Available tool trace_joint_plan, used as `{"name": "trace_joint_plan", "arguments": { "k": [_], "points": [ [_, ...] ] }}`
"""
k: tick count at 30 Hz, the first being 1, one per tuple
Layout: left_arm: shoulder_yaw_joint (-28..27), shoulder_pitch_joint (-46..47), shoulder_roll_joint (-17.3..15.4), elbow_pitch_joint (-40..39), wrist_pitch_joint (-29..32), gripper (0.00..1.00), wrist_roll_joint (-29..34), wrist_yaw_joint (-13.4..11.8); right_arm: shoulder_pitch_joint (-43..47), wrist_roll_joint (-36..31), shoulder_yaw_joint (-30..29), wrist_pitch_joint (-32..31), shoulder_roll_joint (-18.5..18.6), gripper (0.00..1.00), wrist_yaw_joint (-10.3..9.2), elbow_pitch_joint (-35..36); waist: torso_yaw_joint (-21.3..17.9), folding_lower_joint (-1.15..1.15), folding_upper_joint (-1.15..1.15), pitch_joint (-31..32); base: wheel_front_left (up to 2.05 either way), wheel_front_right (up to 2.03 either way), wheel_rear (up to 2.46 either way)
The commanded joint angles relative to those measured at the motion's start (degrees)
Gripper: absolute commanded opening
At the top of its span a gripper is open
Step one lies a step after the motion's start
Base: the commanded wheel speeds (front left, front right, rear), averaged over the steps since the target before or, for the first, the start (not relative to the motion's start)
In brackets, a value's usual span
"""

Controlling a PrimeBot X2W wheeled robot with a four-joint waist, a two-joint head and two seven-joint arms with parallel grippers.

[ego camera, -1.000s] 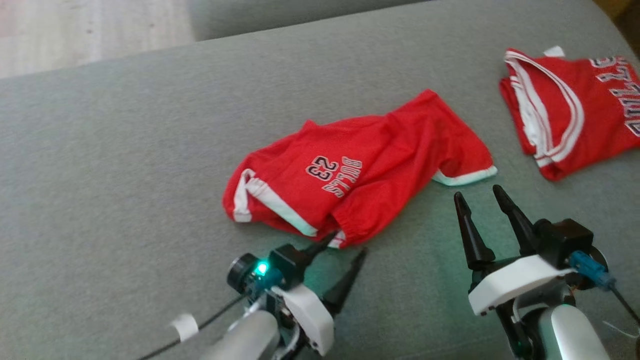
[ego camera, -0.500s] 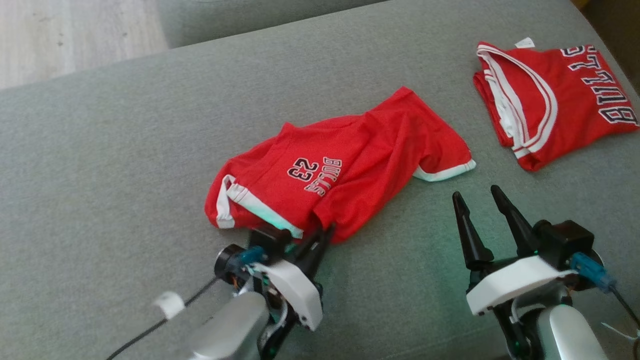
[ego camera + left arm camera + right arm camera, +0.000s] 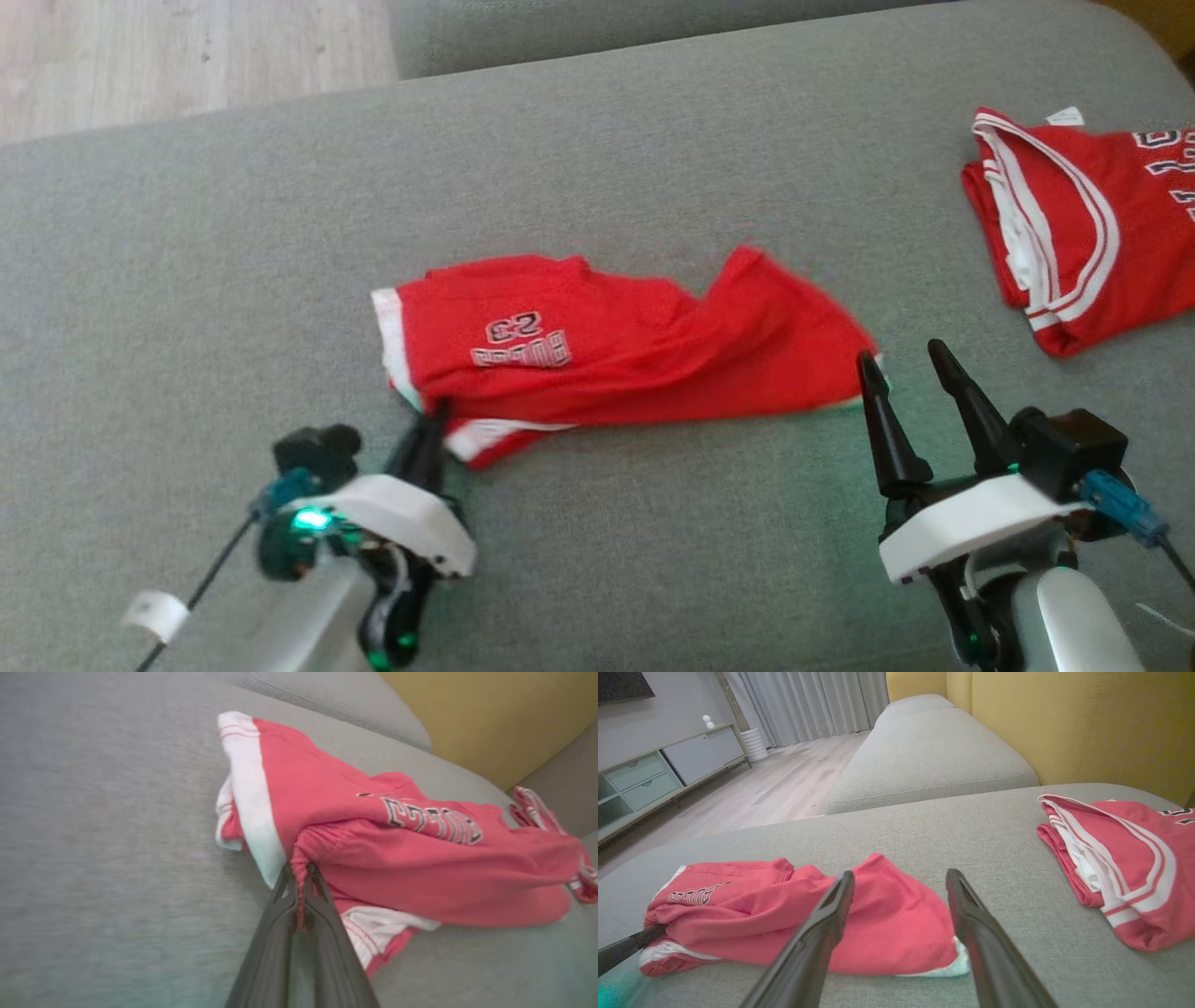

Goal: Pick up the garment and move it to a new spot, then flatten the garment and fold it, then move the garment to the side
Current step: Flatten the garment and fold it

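Note:
The garment is a pair of red shorts with white trim and "BULLS 23" print, lying stretched sideways on the grey sofa seat. My left gripper is shut on a bunched fold at its left near edge. The left wrist view shows the garment pinched between the tips of my left gripper. My right gripper stands open at the garment's right end, nothing between its fingers. In the right wrist view, my right gripper hovers just before the garment.
A second red jersey with white stripes lies folded at the far right of the seat, also in the right wrist view as the jersey. Wood floor lies beyond the seat's far left edge. A yellow backrest rises on the right.
My left gripper went from open to shut on the garment's near edge and pulled it left, stretching the shorts out. The right gripper kept its place. The head camera also shifted.

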State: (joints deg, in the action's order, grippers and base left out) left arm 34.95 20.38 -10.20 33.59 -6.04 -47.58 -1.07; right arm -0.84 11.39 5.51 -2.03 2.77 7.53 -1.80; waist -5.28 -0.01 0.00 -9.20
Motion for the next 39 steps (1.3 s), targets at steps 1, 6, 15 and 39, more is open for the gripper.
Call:
{"name": "trace_joint_plan", "arguments": {
  "k": [1, 6, 15, 39],
  "points": [
    [-2.14, 2.73, -1.57, -1.25, -0.12, 0.0, 1.24, -1.16, -2.21, 0.43, 1.5, 0.31, 0.11, 1.0, -0.04, 2.11, 0.06, 0.01, 0.0, -0.21, 0.0, 0.0, 0.0],
    [-1.42, 5.42, -3.01, -1.19, -1.23, 0.04, 4.32, -3.4, -3.17, 0.68, 2.03, 0.43, 0.11, 1.0, -0.04, 1.89, -0.45, 0.01, 0.0, -0.7, 0.0, 0.0, 0.0],
    [-0.06, 1.67, -4.75, -4.31, -5.27, 1.0, 6.55, -3.52, -2.71, 0.91, 0.6, 0.74, 0.11, 1.0, -0.04, 1.9, -0.19, 0.01, 0.0, 0.21, 0.0, 0.0, 0.0],
    [-21.96, -18.18, -7.31, -23.79, -8.95, 1.0, 16.71, -3.71, 1.37, -1.61, -3.77, -1.84, 0.1, 1.0, -0.04, -0.47, 3.5, 0.01, 0.0, 8.38, 0.0, 0.0, 0.0]
  ]
}}
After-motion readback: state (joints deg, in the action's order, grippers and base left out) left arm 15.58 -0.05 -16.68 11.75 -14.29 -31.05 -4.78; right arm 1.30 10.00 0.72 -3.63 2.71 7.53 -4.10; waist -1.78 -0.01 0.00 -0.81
